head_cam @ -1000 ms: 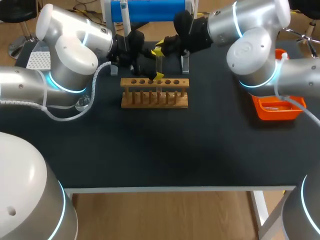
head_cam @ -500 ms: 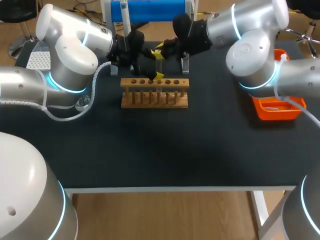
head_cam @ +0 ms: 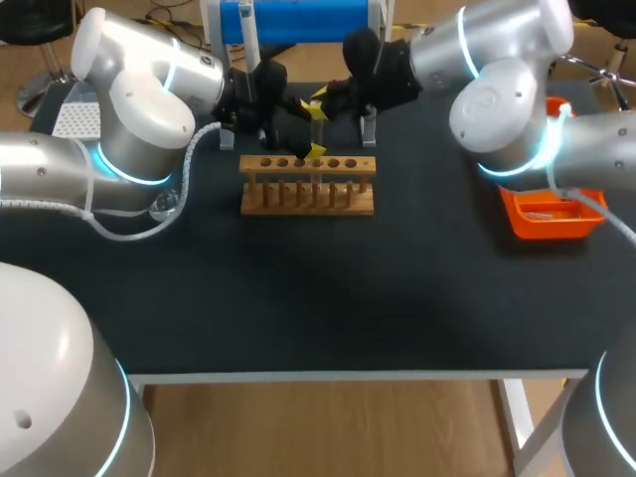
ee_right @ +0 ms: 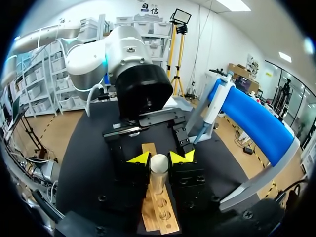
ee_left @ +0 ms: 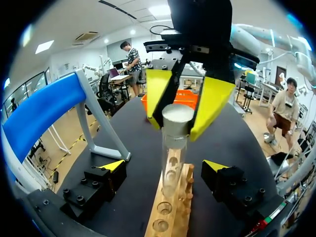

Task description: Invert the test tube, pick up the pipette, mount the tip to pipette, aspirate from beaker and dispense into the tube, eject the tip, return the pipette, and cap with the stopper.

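The right gripper [ee_right: 160,158] is clamped on the top end of the tube [ee_left: 173,153], one yellow finger on each side. The tube stands upright in a hole of the wooden rack [head_cam: 308,197], near the middle of the row. Its glass is clear, and the rack's pegs show through it. Its top end looks whitish, and I cannot tell whether that end is open or closed.

The left gripper [ee_left: 165,166] is level with the lower part of the tube. Its fingers are spread wide, one on each side of the rack, and neither touches the glass. The other rack holes show as dark rings.

Just behind the rack, a white pipette [ee_right: 213,106] hangs at the blue stand [ee_right: 256,123].

Well to the right of the rack, under the right arm, sits an orange tray [head_cam: 556,227]. Something pale lies in it, but what it is cannot be made out. A clear glass vessel [head_cam: 162,207] shows under the left arm, mostly hidden, and its contents cannot be told.
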You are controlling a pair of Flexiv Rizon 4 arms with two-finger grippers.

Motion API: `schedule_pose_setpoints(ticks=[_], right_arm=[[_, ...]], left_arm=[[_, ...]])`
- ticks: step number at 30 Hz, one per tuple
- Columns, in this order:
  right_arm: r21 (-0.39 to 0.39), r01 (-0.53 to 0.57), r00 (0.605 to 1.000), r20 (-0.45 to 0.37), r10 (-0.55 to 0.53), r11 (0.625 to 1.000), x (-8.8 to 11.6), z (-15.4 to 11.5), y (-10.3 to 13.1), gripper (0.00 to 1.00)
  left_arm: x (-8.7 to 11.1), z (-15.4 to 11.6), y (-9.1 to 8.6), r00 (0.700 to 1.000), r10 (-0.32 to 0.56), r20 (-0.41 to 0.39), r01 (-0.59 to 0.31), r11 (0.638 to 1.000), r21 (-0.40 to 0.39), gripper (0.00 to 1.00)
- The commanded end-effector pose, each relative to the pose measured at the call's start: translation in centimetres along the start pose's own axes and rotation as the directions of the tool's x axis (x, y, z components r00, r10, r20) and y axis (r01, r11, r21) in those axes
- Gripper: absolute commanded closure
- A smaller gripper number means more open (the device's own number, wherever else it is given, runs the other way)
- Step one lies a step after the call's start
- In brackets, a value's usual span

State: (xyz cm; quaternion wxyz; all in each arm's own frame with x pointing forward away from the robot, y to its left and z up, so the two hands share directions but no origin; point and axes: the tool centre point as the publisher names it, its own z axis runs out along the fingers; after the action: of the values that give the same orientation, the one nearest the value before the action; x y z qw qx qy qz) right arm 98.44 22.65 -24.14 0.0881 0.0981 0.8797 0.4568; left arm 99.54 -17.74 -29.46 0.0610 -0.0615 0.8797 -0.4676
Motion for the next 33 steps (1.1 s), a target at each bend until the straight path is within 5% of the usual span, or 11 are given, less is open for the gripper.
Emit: schedule_pose_setpoints(ticks=[1, 16, 17, 18, 20, 21, 33], right_arm=[[-0.011, -0.01, 1.0, 0.005, 0.01, 1.0, -0.1, 0.1, -0.3, 0.0], [-0.255, -0.062, 0.987, -0.161, 0.021, 0.965, -0.2, -2.2, 1.3, 0.0], [-0.278, -0.041, 0.985, -0.172, -0.008, 0.96, -0.2, -2.3, 1.4, 0.09], [-0.299, -0.057, 0.982, -0.19, -0.001, 0.953, -0.1, -2.3, 1.4, 0.38], [-0.324, -0.076, 0.98, -0.201, 0.009, 0.943, -0.3, -2.3, 1.5, 0.66], [-0.346, -0.079, 0.976, -0.217, 0.002, 0.935, -0.4, -2.4, 1.5, 1.0], [-0.433, -0.081, 0.965, -0.26, -0.038, 0.898, -0.3, -2.2, 2.2, 1.0]], left_arm=[[0.0, 0.0, 0.0, 1.0, -0.001, -0.003, 0.001, 1.0, -0.002, 0.0], [0.0, 0.0, 0.0, 1.0, -0.001, -0.003, 0.001, 1.0, -0.002, 0.0], [0.0, 0.0, 0.0, 1.0, -0.001, -0.003, 0.001, 1.0, -0.002, 0.0], [0.0, 0.0, 0.0, 1.0, -0.001, -0.003, 0.001, 1.0, -0.002, 0.0], [0.0, 0.0, 0.0, 1.0, -0.001, -0.003, 0.001, 1.0, -0.002, 0.0], [0.0, 0.0, 0.0, 1.0, -0.001, -0.003, 0.001, 1.0, -0.002, 0.0], [0.0, 0.0, 0.0, 1.0, -0.001, -0.003, 0.001, 1.0, -0.002, 0.0]])
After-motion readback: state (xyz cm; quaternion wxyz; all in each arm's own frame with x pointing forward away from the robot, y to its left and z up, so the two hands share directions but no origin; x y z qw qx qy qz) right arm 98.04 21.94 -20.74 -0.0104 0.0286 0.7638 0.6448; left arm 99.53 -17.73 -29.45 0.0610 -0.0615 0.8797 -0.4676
